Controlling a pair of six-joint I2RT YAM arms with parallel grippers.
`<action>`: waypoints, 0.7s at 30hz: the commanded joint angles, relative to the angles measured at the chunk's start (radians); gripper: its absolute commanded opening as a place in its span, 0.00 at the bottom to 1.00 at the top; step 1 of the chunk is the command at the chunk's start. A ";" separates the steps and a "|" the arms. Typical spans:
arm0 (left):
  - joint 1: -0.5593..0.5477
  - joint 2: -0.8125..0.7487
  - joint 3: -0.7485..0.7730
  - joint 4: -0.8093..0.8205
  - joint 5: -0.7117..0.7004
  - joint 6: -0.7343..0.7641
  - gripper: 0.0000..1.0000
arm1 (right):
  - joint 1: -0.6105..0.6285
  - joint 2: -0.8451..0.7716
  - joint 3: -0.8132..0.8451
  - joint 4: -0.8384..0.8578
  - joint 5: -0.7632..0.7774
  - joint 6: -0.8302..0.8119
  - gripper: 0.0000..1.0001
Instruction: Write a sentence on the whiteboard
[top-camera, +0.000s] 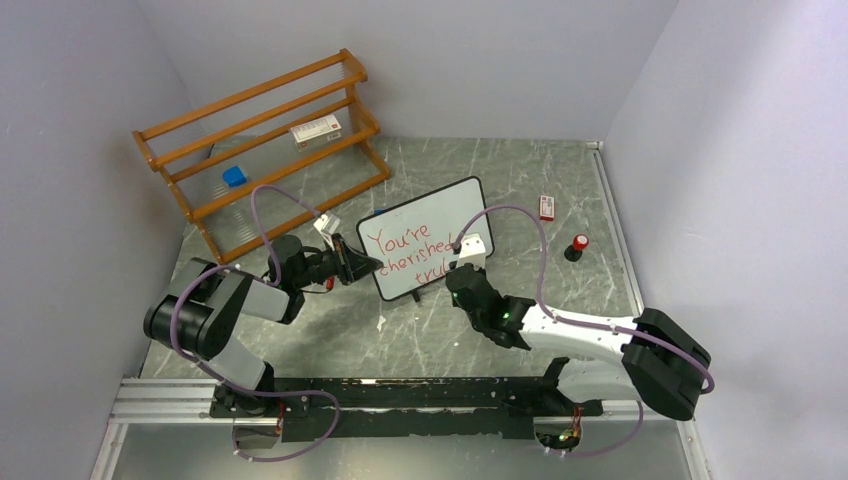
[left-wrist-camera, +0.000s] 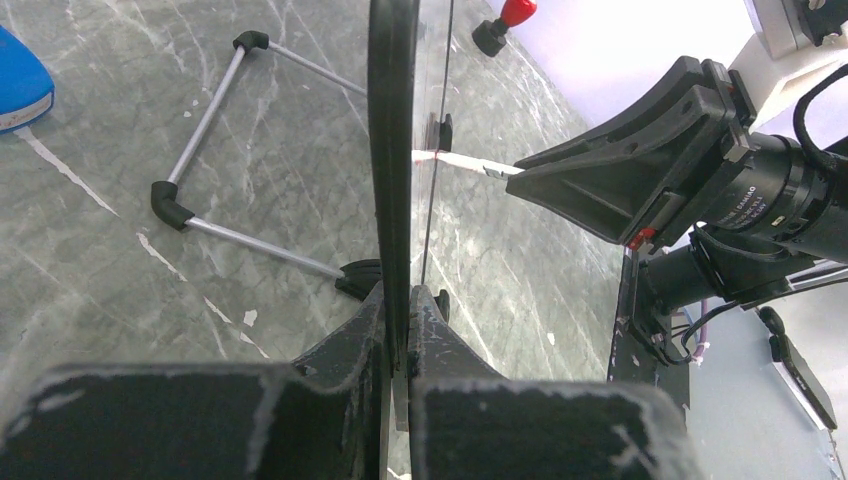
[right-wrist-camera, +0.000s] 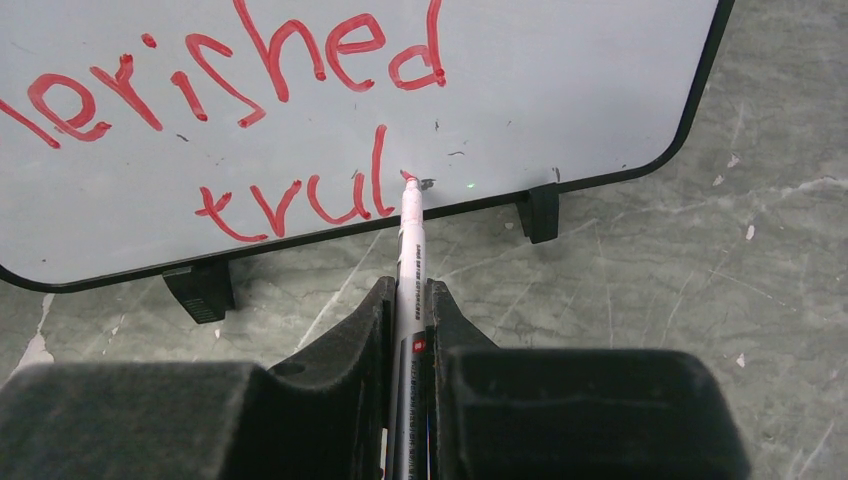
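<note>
As the sentence (top-camera: 408, 250) stands: "You're", "cherished" and "trul" are down in red on three lines, so the final letter is not yet there.
Whiteboard (top-camera: 440, 215): propped upright at a tilt on its black feet (right-wrist-camera: 200, 290), near the middle of the table, with a wire stand (left-wrist-camera: 200, 200) behind it.
Left gripper (left-wrist-camera: 405, 300): clamped on the whiteboard's left edge – its fingers close over the black frame, seen edge-on from the left wrist.
Right gripper (right-wrist-camera: 408, 300): closed around a marker (right-wrist-camera: 410, 235), below the whiteboard's lower edge and pointing up at it.
Marker tip: at the whiteboard's face, just right of the "l" in the bottom line; it looks to be touching.
Step in hand: I judge this to be the start of the closing "y".
Next move: it calls for a short stroke with a tail, kept light and within the narrow strip above the bottom frame, while the left gripper steadies the whiteboard against the push.
Hidden: in the top view the right wrist covers part of the whiteboard's lower edge and the end of the bottom line.
Cut off: the right wrist view loses the top line and the start of "cherished".
Hard to make out: from the left wrist no lettering can be read – the whiteboard shows only as an edge.
</note>
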 joint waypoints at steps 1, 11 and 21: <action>0.015 0.005 -0.002 -0.078 -0.003 0.024 0.05 | -0.010 -0.013 -0.008 -0.008 0.033 0.024 0.00; 0.015 -0.003 -0.001 -0.087 -0.003 0.027 0.05 | -0.014 0.004 0.000 -0.027 0.035 0.043 0.00; 0.016 -0.004 -0.001 -0.089 -0.003 0.025 0.05 | -0.022 -0.001 0.004 -0.039 0.037 0.051 0.00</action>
